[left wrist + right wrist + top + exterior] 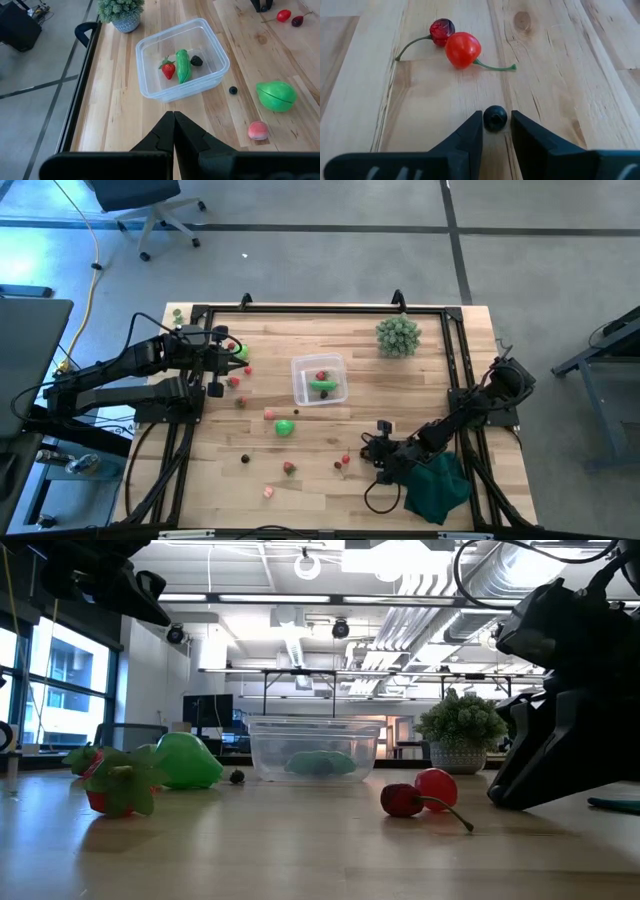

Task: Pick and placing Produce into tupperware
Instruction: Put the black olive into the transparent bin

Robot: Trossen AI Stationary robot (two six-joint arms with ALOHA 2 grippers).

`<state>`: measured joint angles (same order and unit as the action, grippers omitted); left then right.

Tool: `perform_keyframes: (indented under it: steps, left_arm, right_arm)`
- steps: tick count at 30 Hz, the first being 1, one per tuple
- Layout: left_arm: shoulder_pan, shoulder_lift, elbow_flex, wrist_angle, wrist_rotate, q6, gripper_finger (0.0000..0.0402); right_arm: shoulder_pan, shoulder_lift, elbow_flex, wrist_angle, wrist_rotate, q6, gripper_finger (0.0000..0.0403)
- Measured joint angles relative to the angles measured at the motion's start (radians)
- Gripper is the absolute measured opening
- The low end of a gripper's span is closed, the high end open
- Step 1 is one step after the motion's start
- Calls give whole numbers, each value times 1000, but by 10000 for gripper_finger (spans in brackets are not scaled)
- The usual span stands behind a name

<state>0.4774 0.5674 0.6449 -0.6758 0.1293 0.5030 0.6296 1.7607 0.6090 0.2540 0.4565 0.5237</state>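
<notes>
The right gripper (pixel 496 131) is low over the table (pixel 440 380), at the lower right of the high view, and its jaws are part open with a small dark berry (pixel 495 118) between the tips, not yet gripped. Just beyond it lie a red cherry (pixel 463 49) and a darker cherry (pixel 442 27) with green stems. The left gripper (pixel 174 131) is at the upper left of the high view, jaws clenched and holding nothing. The tupperware (pixel 318 380) stands near the table's middle and holds a strawberry (pixel 168 69), a green elongated piece (pixel 183 65) and a dark bit (pixel 196 60). Other produce lies scattered on the table.
</notes>
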Motion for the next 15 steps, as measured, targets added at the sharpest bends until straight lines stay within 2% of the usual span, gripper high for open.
perform_keyframes:
  steps: [15]
  left_arm:
    - [0,0,0,0,0,0,1]
  right_arm:
    - [0,0,0,24,9,-10,58]
